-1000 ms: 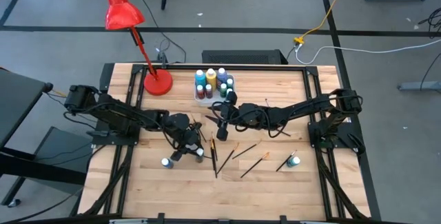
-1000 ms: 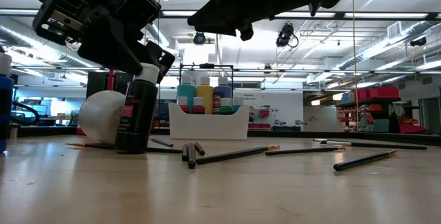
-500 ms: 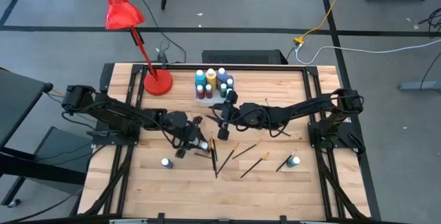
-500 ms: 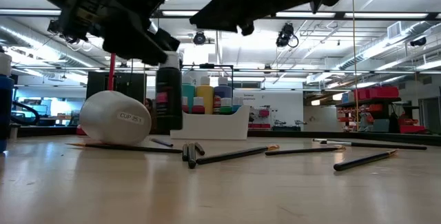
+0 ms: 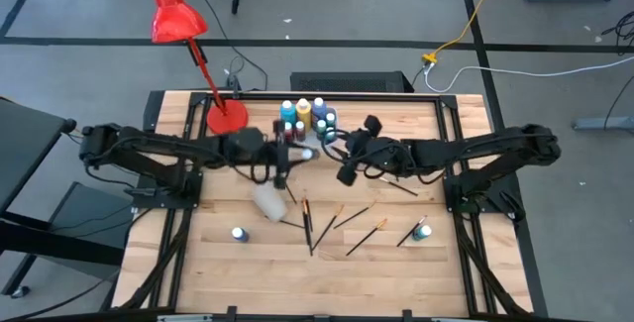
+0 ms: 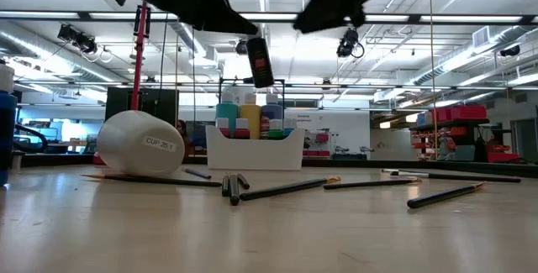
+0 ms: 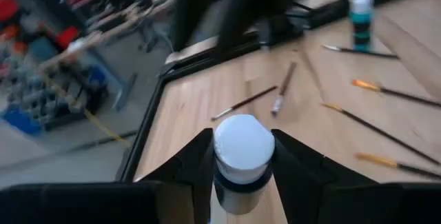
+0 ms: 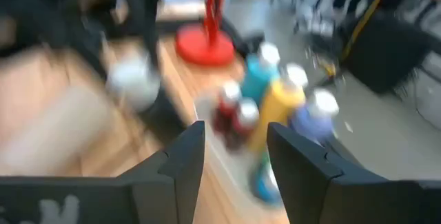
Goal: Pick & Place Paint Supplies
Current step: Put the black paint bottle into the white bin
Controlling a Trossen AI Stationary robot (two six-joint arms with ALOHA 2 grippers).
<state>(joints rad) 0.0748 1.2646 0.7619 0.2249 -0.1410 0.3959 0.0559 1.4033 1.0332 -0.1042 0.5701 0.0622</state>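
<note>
While it hangs clear of the bench (image 5: 396, 253), the dark paint bottle (image 6: 260, 61) with its white cap and red label sits pinched in the left pincer (image 5: 297, 154), tilted in the low view and raised above the white tray (image 6: 254, 149). From the left wrist view the bottle's white cap (image 7: 243, 149) shows squarely between that pincer's two fingers (image 7: 195, 165), which press on its sides.

In the tray stand about seven bottles (image 5: 303, 116), capped white, in teal, yellow, red and blue. Two more bottles stand alone on the bench: one near the front left (image 5: 239, 233), one teal at the right (image 5: 422, 230). Roughly six brushes (image 5: 349, 215) lie scattered across the middle of the bench. One white cup (image 5: 268, 201) lies on its side there.

The right pincer (image 5: 346, 174) hovers beside the tray, its fingers spread and holding nothing. A red lamp (image 5: 176, 20) stands at the back corner.
</note>
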